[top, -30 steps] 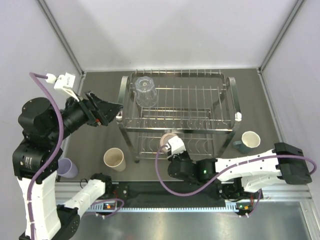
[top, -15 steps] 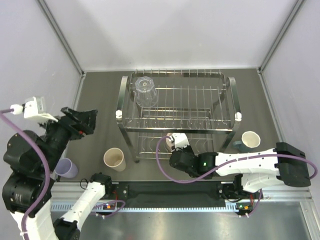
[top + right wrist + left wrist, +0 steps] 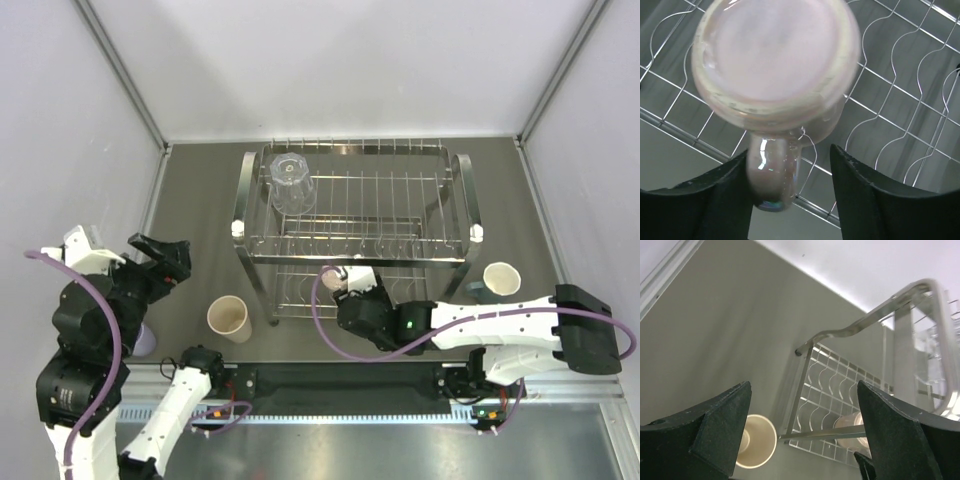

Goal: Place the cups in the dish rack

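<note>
The pink mug (image 3: 775, 65) is sitting upside down at the very front edge of the rack (image 3: 390, 195), on the lower tier. Its handle is poking out past the front wire, over the table (image 3: 200, 200). The right claw (image 3: 789, 152) is hanging level with that handle, jaws about half parted. The handle is lying between them with a gap showing on one side, so the claw is gripping nothing. The upper tier is reaching out overhead, leaving the claw only the front side to work from. Bare wire is running off to the right of the mug.

The glass (image 3: 292, 183) is standing upside down in the upper tier's far left corner.

The left claw (image 3: 165, 258) is hovering wide open and empty over the strip of table between the rack and the left wall, well apart from the rack's tube frame. The beige tumbler (image 3: 228, 318) is standing upright near the rack's front left leg. The lavender tumbler (image 3: 145, 340) is mostly hiding under the left arm. The teal mug (image 3: 498, 280) is sitting just beside the rack's front right leg, near the right wall.
</note>
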{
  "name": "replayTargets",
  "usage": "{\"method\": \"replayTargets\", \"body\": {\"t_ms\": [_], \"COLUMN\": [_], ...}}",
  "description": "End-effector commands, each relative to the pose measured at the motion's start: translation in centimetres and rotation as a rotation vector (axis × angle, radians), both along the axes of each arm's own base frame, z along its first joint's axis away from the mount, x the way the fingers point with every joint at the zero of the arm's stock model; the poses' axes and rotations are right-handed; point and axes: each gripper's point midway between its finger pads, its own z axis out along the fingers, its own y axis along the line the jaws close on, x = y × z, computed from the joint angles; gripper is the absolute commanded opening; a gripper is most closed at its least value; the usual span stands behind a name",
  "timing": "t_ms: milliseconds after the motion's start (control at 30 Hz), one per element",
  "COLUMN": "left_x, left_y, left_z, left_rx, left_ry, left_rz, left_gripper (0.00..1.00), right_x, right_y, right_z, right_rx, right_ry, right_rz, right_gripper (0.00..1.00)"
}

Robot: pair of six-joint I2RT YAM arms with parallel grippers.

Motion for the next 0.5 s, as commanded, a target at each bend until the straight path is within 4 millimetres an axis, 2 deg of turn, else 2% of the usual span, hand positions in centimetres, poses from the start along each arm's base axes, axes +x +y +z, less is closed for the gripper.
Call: {"method": "replayTargets", "body": {"t_ms": [0,233,367,467], "left_x": [-0.4,-0.9,-0.7,-0.6], "left_y": [0.4,0.0,-0.5,-0.9], "left_z": [-1.7,-4.4,-5.0,-4.7], "left_rx": [-0.046,-0.057,-0.064,-0.075], "left_ry": [0.037,0.088,0.101,0.087], "left_rz": [0.041,0.026,0.003,-0.017], "left_gripper": [0.92,0.92,0.91,0.91], "right_x": [0.6,-0.1,-0.2,0.0], "right_y": [0.8,0.6,0.3,0.1], "right_z": [2.3,2.8,2.5,1.7], "right_rx": [0.069,0.081,0.078,0.079], "right_ry": [-0.021,-0.019,-0.017,-0.009], "right_rz": [-0.015,0.003,0.008,0.005], "right_gripper": [0.60,0.68,0.67,0.66]}}
